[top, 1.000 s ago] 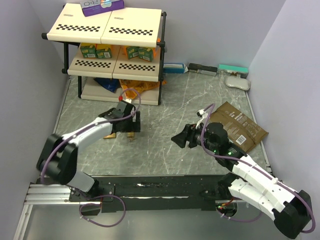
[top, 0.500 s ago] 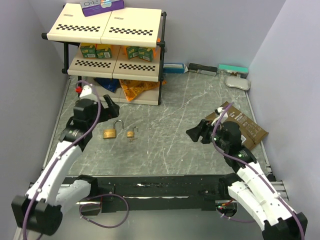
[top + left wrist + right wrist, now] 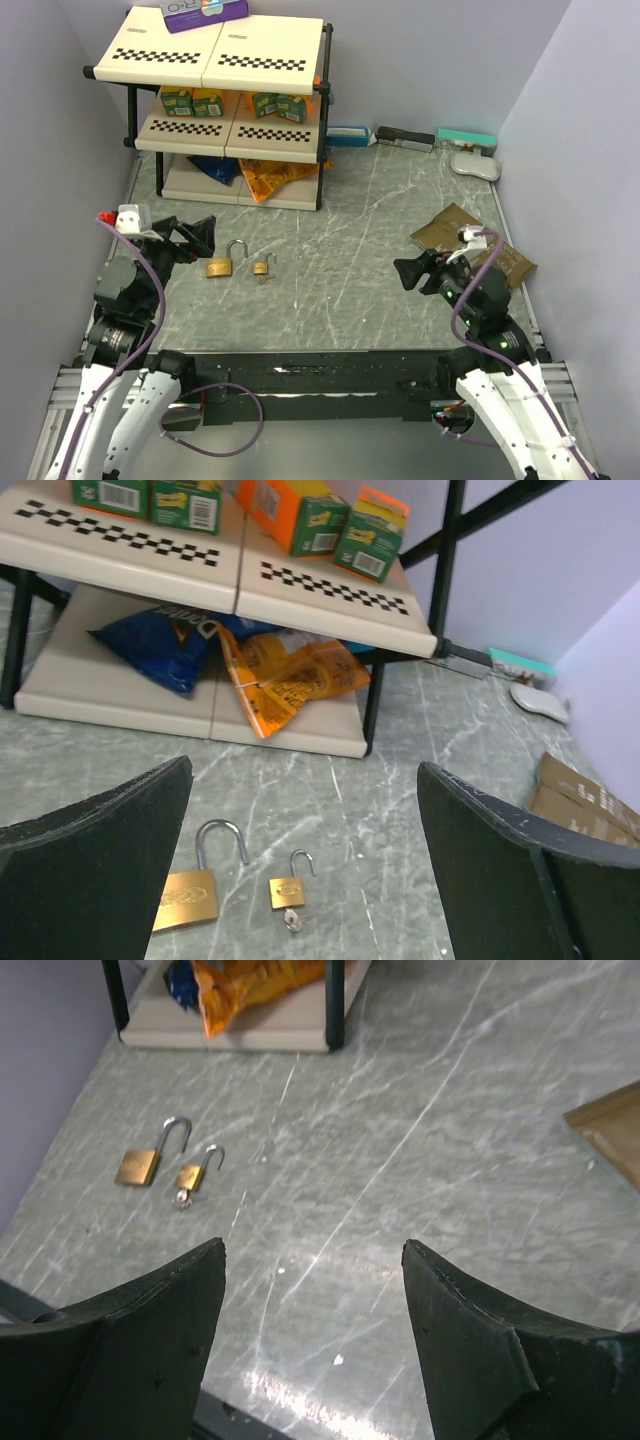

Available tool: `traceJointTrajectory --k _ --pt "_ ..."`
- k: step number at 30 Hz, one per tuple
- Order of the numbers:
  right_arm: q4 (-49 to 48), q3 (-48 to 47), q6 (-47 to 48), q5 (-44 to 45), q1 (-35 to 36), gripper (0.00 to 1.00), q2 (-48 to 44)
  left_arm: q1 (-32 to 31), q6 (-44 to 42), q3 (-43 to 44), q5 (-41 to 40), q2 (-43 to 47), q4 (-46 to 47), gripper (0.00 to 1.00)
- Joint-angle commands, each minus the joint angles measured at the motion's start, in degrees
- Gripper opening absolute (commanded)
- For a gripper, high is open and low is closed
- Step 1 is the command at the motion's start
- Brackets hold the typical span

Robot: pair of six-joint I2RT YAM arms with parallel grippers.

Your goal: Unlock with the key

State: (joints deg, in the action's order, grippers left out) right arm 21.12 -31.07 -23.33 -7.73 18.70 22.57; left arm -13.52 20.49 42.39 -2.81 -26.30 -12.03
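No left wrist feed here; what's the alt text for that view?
Framed by the open left end effector, two brass padlocks lie on the grey table with shackles swung open: the larger padlock at left, the smaller padlock beside it with the key at its base. A shelf holding snack bags stands behind.

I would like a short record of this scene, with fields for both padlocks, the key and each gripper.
larger brass padlock: lying on the grey marbled table, shackle open
smaller brass padlock: beside it, apart, shackle open
tiny silvery metal key: at the smaller padlock's keyhole end
left gripper: open, empty, away from both locks
right gripper: open, empty, farther away
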Motion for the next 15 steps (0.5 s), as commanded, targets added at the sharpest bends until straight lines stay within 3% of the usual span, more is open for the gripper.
traceJointTrajectory --k 1,15 --pt "0.1 -2.4 2.1 3.5 -0.4 0.78 -3.3 0.1 -1.1 -0.1 -3.7 -0.3 0.4 0.99" --pt "-0.4 -1.5 2.7 4.1 -0.4 0.78 -5.0 0.1 -1.1 -0.6 -1.7 -0.8 0.9 1.0"
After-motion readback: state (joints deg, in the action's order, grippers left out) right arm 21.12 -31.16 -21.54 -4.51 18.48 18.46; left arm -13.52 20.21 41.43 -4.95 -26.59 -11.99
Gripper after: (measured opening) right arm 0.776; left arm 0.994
